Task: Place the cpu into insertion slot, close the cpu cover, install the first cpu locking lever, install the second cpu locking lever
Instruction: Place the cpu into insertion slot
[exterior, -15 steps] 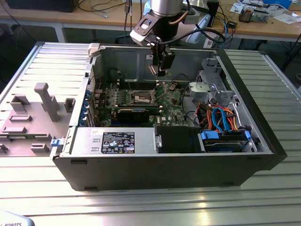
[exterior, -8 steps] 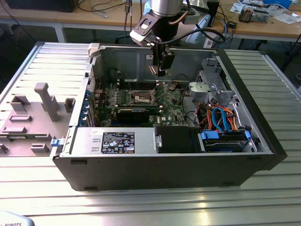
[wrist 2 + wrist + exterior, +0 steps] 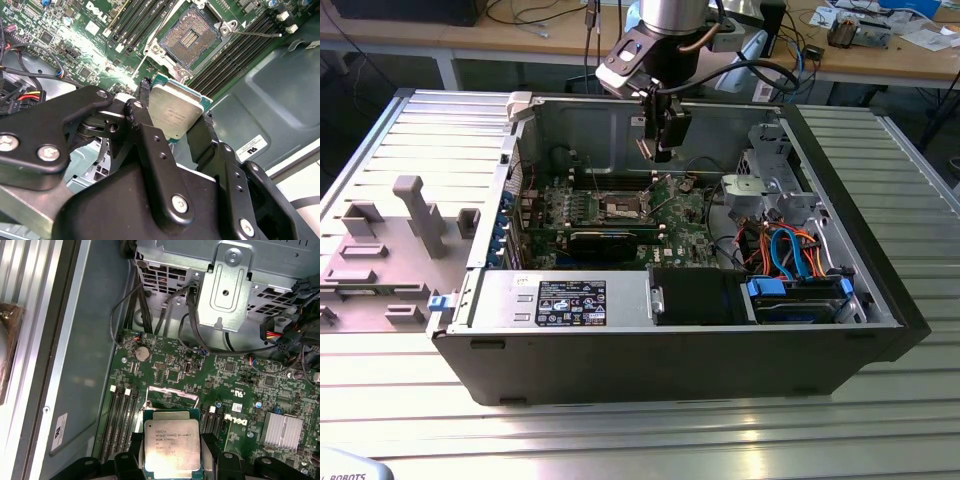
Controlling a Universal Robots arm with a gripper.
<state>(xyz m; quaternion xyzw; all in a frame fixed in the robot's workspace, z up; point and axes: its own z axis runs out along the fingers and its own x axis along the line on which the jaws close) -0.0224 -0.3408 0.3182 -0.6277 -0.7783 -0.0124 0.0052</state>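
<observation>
My gripper [image 3: 662, 150] hangs inside the open computer case, above the green board and a little toward the back wall from the insertion slot [image 3: 620, 207]. It is shut on the cpu [image 3: 175, 111], a flat square chip with a silvery top, held by two opposite edges between black fingers [image 3: 204, 131]. The insertion slot [image 3: 192, 35] lies open below, with its dark pin field bare inside a silver rim. In the first wrist view the cpu [image 3: 172, 442] covers most of the slot [image 3: 172, 396]. A thin wire locking lever [image 3: 257, 34] sticks out beside the slot. I cannot tell the cpu cover apart from the rim.
Memory slots [image 3: 235, 55] flank the socket. A long black card [image 3: 610, 240] lies just in front of it. A metal drive cage [image 3: 770, 180] and bundled cables [image 3: 795, 255] fill the exterior view's right of the case. The power supply [image 3: 570, 300] sits along the front wall.
</observation>
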